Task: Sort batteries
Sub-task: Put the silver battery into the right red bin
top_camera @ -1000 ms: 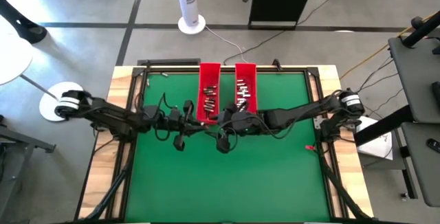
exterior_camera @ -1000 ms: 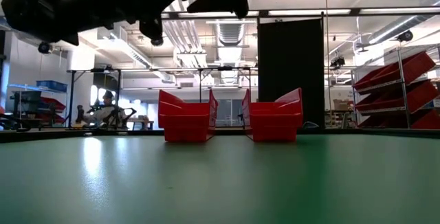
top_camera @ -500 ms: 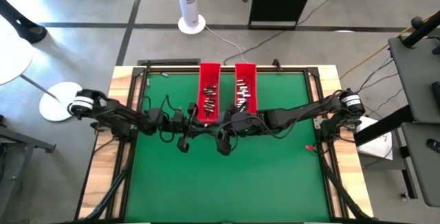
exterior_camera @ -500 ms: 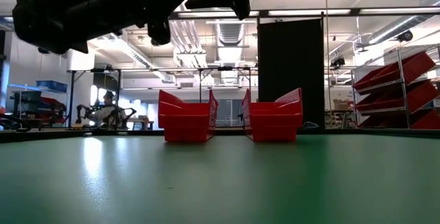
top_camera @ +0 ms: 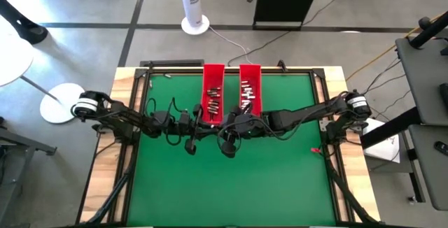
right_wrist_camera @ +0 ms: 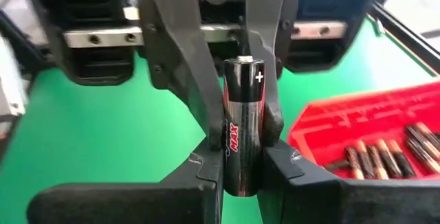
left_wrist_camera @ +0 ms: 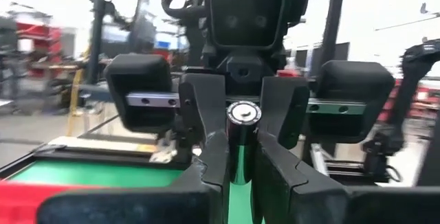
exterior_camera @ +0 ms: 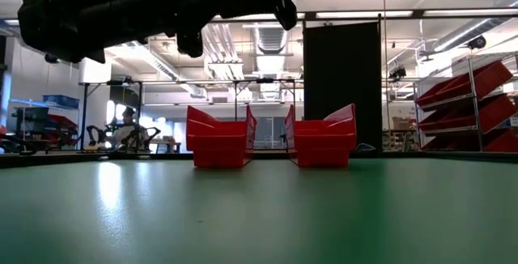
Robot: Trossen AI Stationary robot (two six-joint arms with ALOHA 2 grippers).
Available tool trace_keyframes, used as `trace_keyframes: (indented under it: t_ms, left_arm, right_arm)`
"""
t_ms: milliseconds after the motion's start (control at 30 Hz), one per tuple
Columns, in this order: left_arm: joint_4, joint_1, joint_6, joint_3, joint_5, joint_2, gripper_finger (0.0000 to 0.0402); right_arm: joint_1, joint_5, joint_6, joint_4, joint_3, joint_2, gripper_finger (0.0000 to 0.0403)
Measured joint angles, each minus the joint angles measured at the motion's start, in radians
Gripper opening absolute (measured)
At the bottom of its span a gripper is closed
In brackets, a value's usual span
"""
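Green mat [top_camera: 231,186], workshop behind. Left gripper [left_wrist_camera: 234,162] mid-table, just before left tray [top_camera: 213,91], pinching battery [left_wrist_camera: 242,124]. Right gripper [right_wrist_camera: 244,159] facing it, fingers pressed on same battery [right_wrist_camera: 245,114], black, plus end showing. Both hold one cell in air, handover under way. More batteries [top_camera: 248,96] in right tray [top_camera: 250,74] and in left tray. Risk, as I judge: both pulling at once twists cell loose; release too early drops it onto mat, rolls off.

My two arms are dark, jointed links trailing looped black cables, each with a white-and-black ring at its shoulder. My jaws are matte black, wedge-shaped, sliding on a silvery screwed rail between boxy black blocks
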Motion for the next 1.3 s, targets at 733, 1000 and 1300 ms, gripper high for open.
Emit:
trace_keyframes:
  t_ms: [733, 1000, 1300]
  left_arm:
    - [-0.622, 0.062, 0.087, -0.093, -0.121, -0.508, 0.0235]
    - [-0.803, 0.061, 0.017, -0.125, -0.121, -0.65, 0.0235]
    - [-0.802, 0.062, 0.069, -0.15, -0.129, -0.678, 0.0235]
  right_arm:
    - [-0.231, -0.009, -0.152, -0.676, 0.004, -0.132, 0.0041]
    - [-0.366, -0.082, -0.305, -0.696, -0.017, -0.05, 0.0043]
    - [-0.421, -0.124, -0.329, -0.642, -0.016, 0.051, 0.0042]
